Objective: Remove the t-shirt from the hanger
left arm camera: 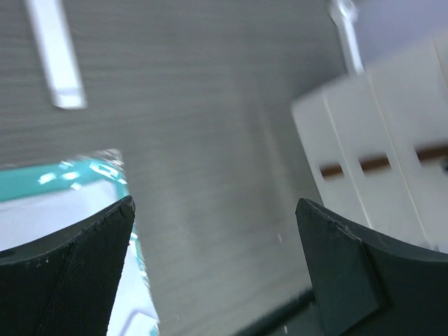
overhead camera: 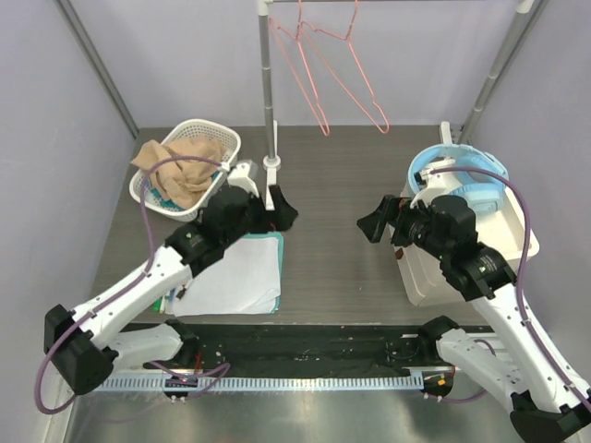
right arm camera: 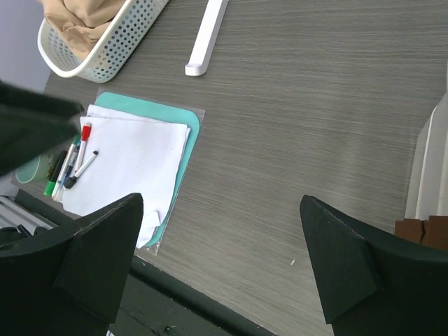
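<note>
Now the t-shirt (overhead camera: 185, 175) lies bunched along the basket (overhead camera: 232, 139) — left gripper (left arm camera: 215, 204) and right gripper (right arm camera: 222, 201) both splayed.

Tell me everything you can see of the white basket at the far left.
The white basket is a tub of what looks like plastic, its walls perforated with small holes under a smooth rim. It sits open side up on the grey table at the far left, beside the rack's post. A crumpled tan garment fills it and spills over the near-left rim.
</note>
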{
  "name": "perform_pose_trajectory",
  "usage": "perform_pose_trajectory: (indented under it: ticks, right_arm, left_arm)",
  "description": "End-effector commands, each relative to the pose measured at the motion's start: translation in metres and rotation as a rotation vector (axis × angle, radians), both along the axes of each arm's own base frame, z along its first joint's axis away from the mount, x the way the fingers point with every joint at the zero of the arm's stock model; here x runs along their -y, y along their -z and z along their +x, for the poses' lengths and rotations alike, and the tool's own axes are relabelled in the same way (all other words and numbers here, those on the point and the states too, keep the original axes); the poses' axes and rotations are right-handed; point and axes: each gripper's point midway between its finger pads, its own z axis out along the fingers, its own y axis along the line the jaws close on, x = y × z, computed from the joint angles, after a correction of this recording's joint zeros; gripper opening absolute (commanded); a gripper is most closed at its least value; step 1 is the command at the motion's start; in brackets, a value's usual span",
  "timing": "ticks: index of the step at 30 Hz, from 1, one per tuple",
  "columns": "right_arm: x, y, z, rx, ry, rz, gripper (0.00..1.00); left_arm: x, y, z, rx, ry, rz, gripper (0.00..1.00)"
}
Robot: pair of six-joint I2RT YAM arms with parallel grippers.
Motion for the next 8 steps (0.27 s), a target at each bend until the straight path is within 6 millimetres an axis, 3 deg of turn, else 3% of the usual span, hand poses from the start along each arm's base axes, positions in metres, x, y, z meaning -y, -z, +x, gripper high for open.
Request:
perform_pose_trajectory:
  ticks: [1, 4, 5, 6, 8]
  right_arm:
    - [0.003, -0.021, 0.003, 0.048, 0.022, 0.014, 1.0]
    - [-0.002, -0.031, -0.003, 0.084, -0.016, 0.048, 1.0]
    - [-0.005, -0.034, -0.004, 0.091, -0.028, 0.064, 1.0]
    - [-0.008, -0.034, -0.006, 0.093, -0.043, 0.08, 1.0]
    - [-0.027, -0.047, -0.019, 0.113, -0.169, 0.144, 1.0]
  left_arm:
    - [0.044, -0.027, -0.053, 0.085, 0.215, -0.175, 0.96]
    - [0.058, -0.047, -0.085, 0.137, 0.324, -0.274, 0.96]
    - [0.06, -0.039, -0.096, 0.123, 0.364, -0.281, 0.96]
    - [0.066, -0.045, -0.108, 0.135, 0.425, -0.312, 0.96]
    - [0.067, -0.059, -0.126, 0.182, 0.512, -0.376, 0.96]
